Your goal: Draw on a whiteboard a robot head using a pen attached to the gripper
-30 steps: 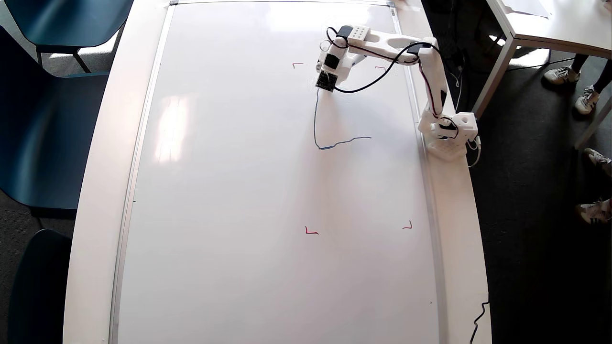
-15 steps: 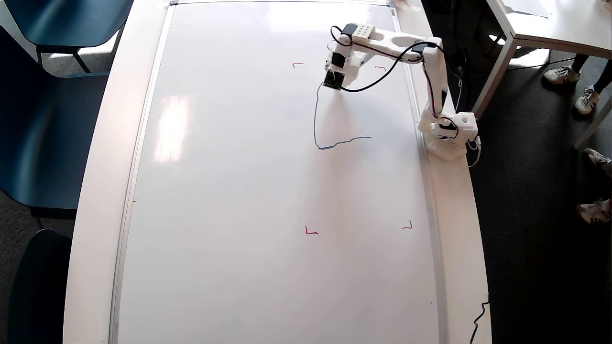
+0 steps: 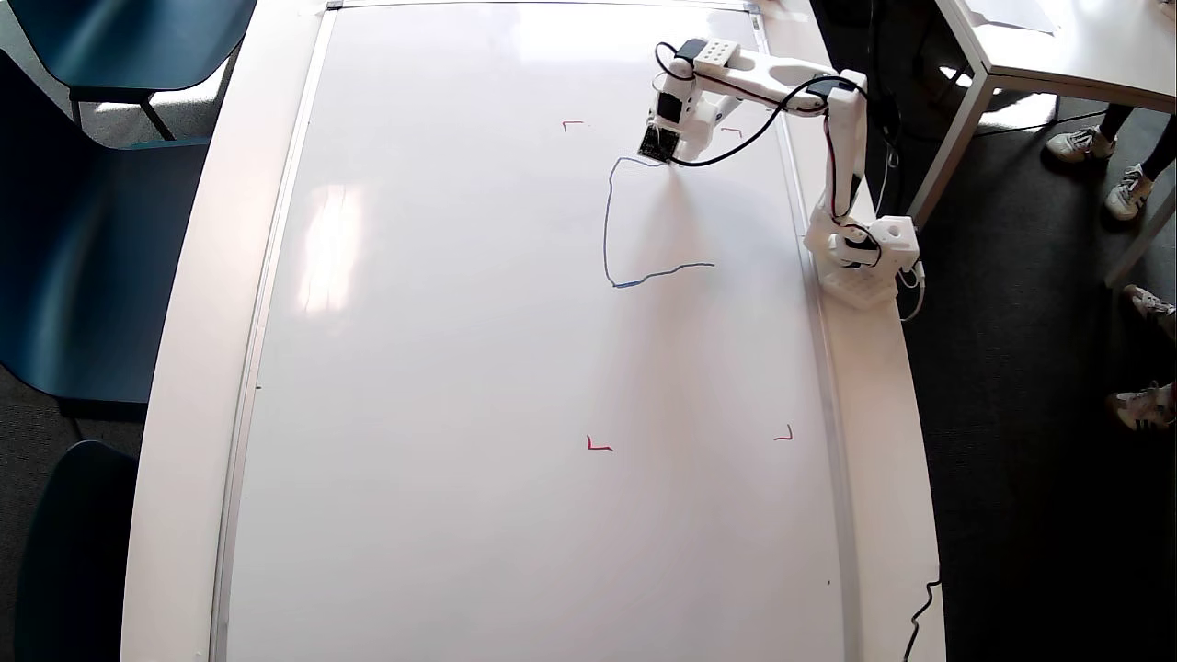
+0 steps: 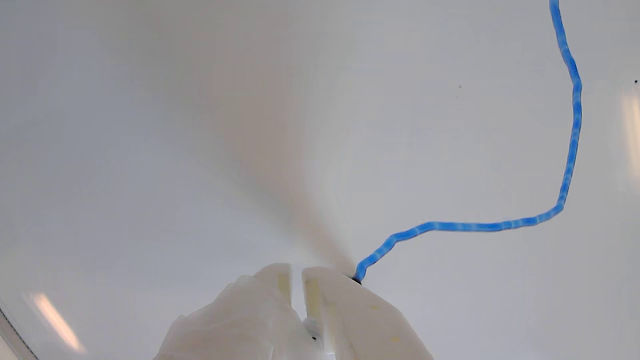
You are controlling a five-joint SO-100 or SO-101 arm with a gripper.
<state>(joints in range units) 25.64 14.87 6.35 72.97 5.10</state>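
One big glossy white whiteboard [image 3: 441, 368] with a thin silver frame covers most of the white counter [image 3: 184, 368], and on it sit four small red corner marks [image 3: 599, 445]. The robot head [image 3: 608, 221] is one unfinished blue line in the board's upper right: a left side, a bottom stroke, the start of a top edge. I'd say the right side, inner rectangles and antenna remain. The white plastic hand [image 4: 297, 272] has its fingers nearly together; the single pen's dark tip [image 4: 357, 280] touches the line's end.
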